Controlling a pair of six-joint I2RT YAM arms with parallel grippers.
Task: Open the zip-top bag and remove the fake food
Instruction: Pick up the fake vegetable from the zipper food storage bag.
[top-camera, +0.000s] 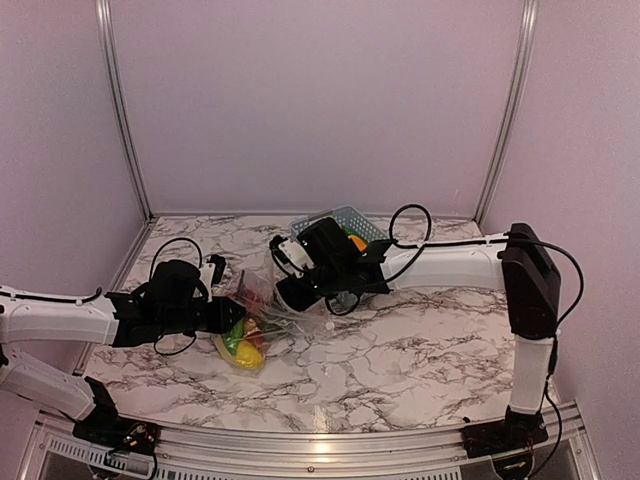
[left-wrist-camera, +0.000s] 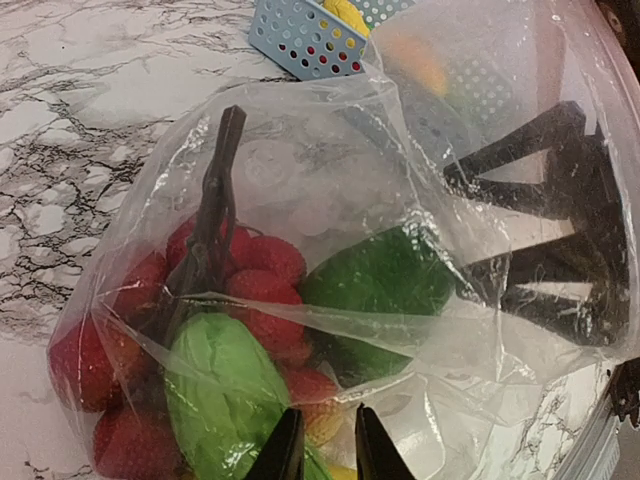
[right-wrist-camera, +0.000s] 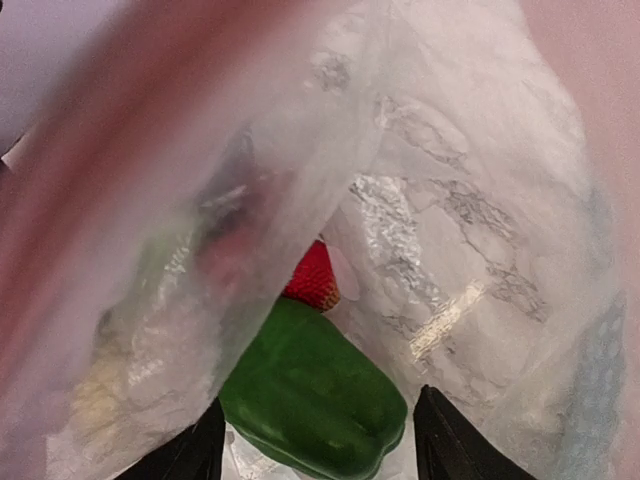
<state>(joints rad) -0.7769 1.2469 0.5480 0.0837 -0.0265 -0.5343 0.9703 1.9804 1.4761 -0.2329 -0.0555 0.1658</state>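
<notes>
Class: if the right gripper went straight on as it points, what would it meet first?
Probably the green pepper inside the bag, lying ahead of the open right gripper; depth is unclear.

This is a robot test booth in a lab. Plain pale walls (top-camera: 320, 100) close in the back and both sides, joined by bare metal rails (top-camera: 123, 110) at 11 and 1 o'clock. The tabletop (top-camera: 420, 360) is a marble-print sheet, edged by a metal frame (top-camera: 320, 445) at 6 o'clock. Two robot arms are bolted down there, the left arm (top-camera: 60, 320) at 7 o'clock and the right arm (top-camera: 450, 265) at 5 o'clock, trailing loose black cables (top-camera: 411, 207). The goods are props: a blue plastic basket (top-camera: 345, 215) at 12 o'clock and a clear bag (left-wrist-camera: 300, 150) of toy food (left-wrist-camera: 370, 280) at the centre.
</notes>
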